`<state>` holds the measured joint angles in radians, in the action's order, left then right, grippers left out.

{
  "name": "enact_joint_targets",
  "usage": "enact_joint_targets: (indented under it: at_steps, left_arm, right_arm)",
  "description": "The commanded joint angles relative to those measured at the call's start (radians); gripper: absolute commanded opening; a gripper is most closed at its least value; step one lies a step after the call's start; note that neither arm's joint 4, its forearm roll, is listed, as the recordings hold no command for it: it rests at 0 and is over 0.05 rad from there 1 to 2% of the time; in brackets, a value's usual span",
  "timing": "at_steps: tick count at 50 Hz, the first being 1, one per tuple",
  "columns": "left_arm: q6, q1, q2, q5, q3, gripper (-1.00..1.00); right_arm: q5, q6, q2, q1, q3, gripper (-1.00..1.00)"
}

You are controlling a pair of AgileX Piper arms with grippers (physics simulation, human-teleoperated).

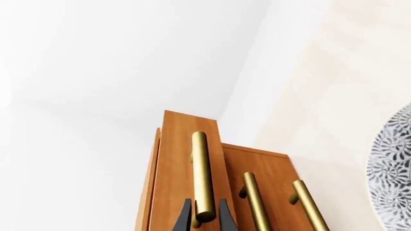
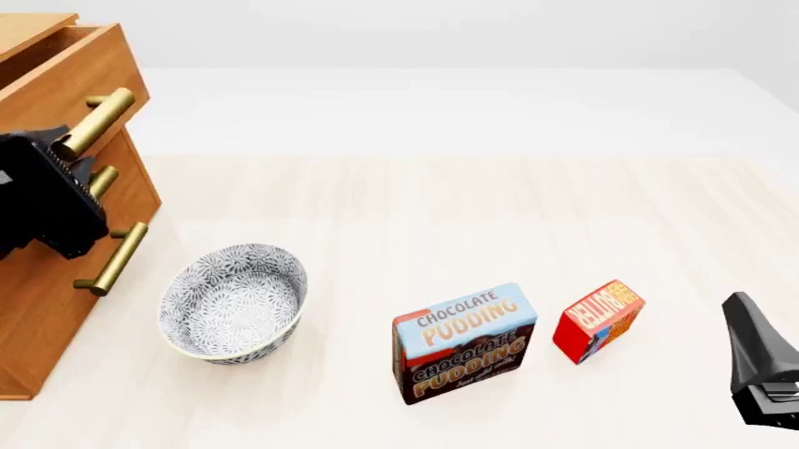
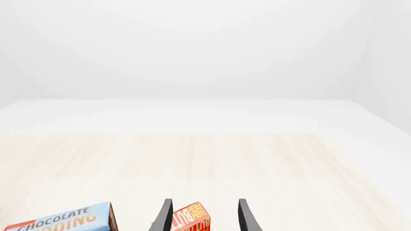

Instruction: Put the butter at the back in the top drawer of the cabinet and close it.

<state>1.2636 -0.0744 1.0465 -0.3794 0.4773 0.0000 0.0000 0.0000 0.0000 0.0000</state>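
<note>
- Left gripper (image 1: 205, 217) clamps the top drawer's (image 2: 69, 70) handle (image 1: 201, 175) at the table's (image 2: 413, 206) left edge.
- Right gripper (image 3: 204, 216), fingers apart, hangs over the near right corner.
- The butter (image 2: 598, 319) lies beside it on pale wood.

Simulated tabletop test scene, not a real room: flat, shadow-poor rendering, a pale wood-grain table (image 2: 413, 215) running into plain white floor and blank white walls w/ no windows or fittings. Household-type props give it a kitchen/pantry flavour, i.e. a light brown wooden three-drawer cabinet (image 2: 50, 281) w/ brass bar handles, a grey-and-white patterned ceramic bowl (image 2: 234, 301), a blue-and-brown "Chocolate Pudding" box (image 2: 465, 342) and a small red butter box (image 2: 598, 320) w/ orange lettering. Black robot arm parts at both edges of the front view point to a manipulation-lab setup.
</note>
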Motion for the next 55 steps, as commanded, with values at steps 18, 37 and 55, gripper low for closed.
enact_joint_targets:
  at_steps: [18,37,55]
  left_arm:
    - [0.011,0.074,0.015,0.006,-0.032,-1.00]
    - [0.010,0.103,-0.011,0.031,-0.032,-1.00]
    - [0.013,0.120,-0.061,0.062,-0.043,-1.00]
  right_arm:
    - [0.000,0.000,0.000,0.000,0.000,1.00]
    - [0.000,0.000,0.000,0.000,0.000,1.00]
    - [0.000,0.000,0.000,0.000,0.000,1.00]
